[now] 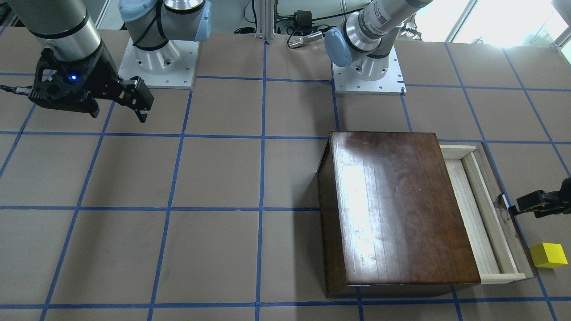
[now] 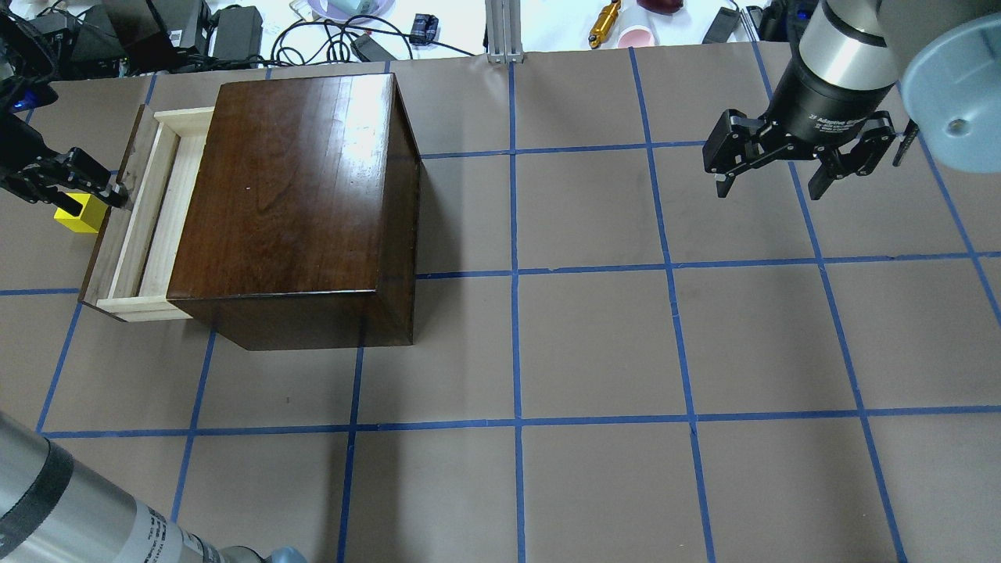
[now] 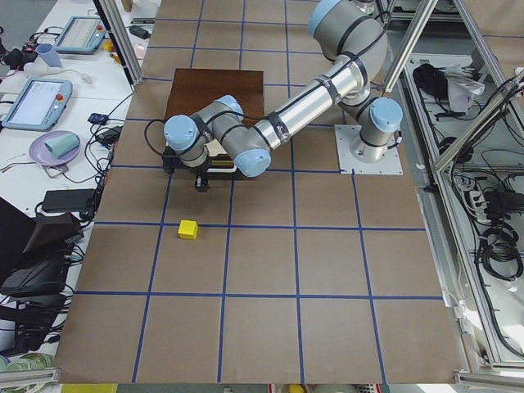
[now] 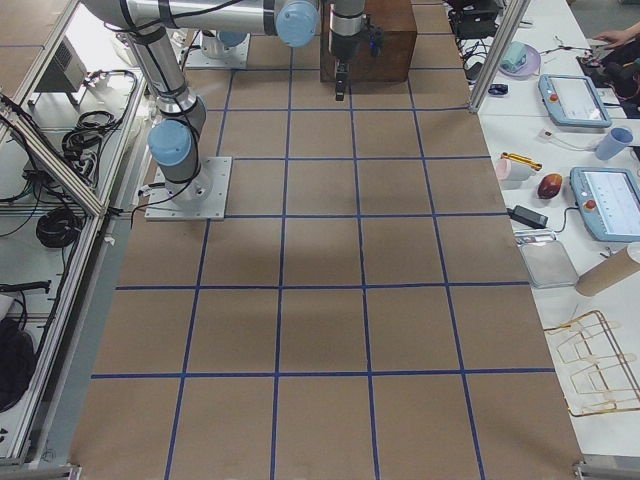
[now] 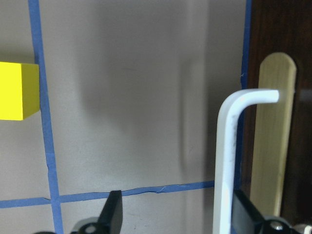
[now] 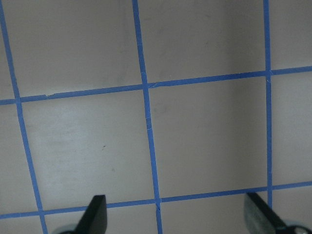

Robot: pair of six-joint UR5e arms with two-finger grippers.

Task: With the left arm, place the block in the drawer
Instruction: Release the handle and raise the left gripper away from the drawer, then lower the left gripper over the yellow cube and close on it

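Note:
The yellow block point(image 1: 548, 255) lies on the table just outside the drawer's front board; it also shows in the overhead view point(image 2: 78, 215) and at the left edge of the left wrist view point(image 5: 17, 90). The drawer point(image 1: 473, 214) stands partly pulled out of the dark-brown box point(image 1: 397, 205), and its pale tray point(image 2: 152, 219) shows nothing inside. My left gripper point(image 1: 517, 206) is at the white pull point(image 5: 224, 161). It is open, with the pull between its fingers, close to one finger point(image 5: 243, 214). My right gripper point(image 2: 770, 188) is open and empty, far from the box.
The brown table point(image 2: 594, 344) is marked with a blue tape grid. Cables, a cup and tools lie beyond the table's far edge point(image 2: 626, 23) behind the box. The two arm bases point(image 1: 156, 58) stand at the robot's side of the table.

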